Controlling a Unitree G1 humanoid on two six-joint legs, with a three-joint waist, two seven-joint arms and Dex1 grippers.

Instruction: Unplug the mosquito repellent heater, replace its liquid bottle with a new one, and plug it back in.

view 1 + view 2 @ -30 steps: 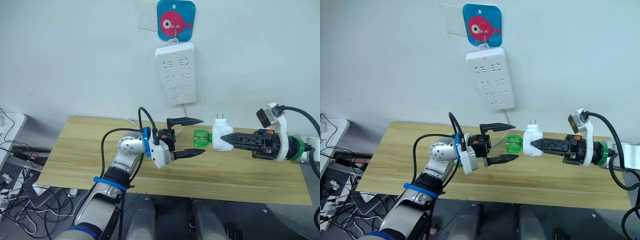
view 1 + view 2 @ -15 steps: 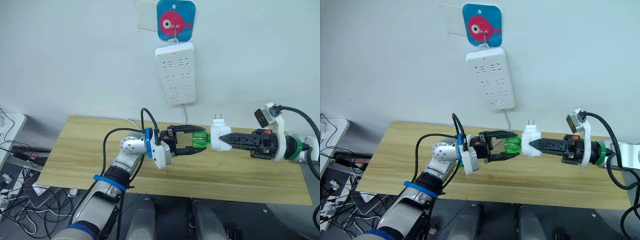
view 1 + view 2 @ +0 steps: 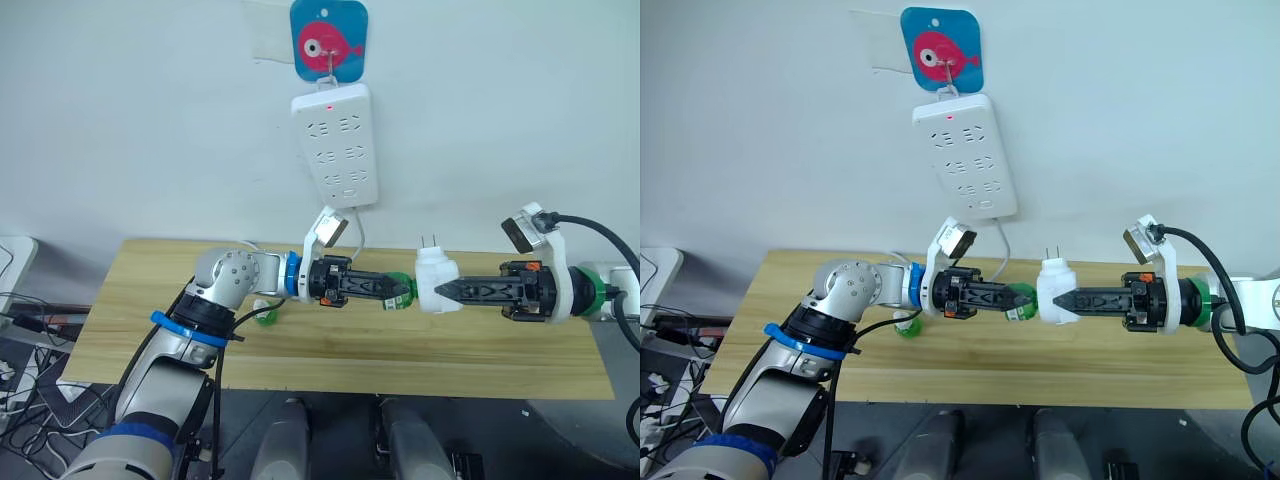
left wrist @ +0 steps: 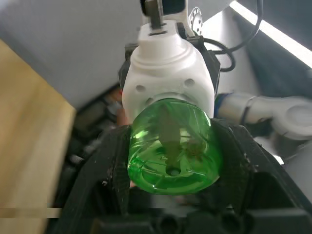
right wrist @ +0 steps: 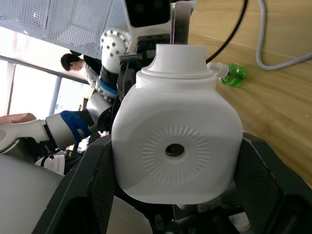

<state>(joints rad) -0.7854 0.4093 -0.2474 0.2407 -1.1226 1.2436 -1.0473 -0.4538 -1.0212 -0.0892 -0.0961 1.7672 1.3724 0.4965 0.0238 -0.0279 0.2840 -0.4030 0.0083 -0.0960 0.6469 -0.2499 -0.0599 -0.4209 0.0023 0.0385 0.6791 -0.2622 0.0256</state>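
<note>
White wall fills the background, with a fish-shaped hook (image 3: 329, 38) carrying a long white power strip (image 3: 335, 145) whose red light is lit; its cable (image 3: 360, 232) drops to the wooden counter (image 3: 200, 345) below. On the counter's left part, just beside the left arm, lies a second small green bottle (image 3: 265, 314). From the left, the left gripper (image 3: 400, 292) reaches toward the middle with its black fingers (image 4: 109, 165) closed around a green liquid bottle (image 4: 170, 148), one finger on each side of the bottle's round body. That bottle sits with its neck inside the base of the mosquito repellent heater (image 3: 436, 281), a white rounded unit held in the air above the counter, its two metal prongs pointing upward. From the right, the right gripper (image 3: 448, 292) clamps the heater between its fingers, and its wrist view looks straight at the heater's round vent (image 5: 175, 151). The two grippers meet end to end, bottle and heater joined between them, well below the power strip.
</note>
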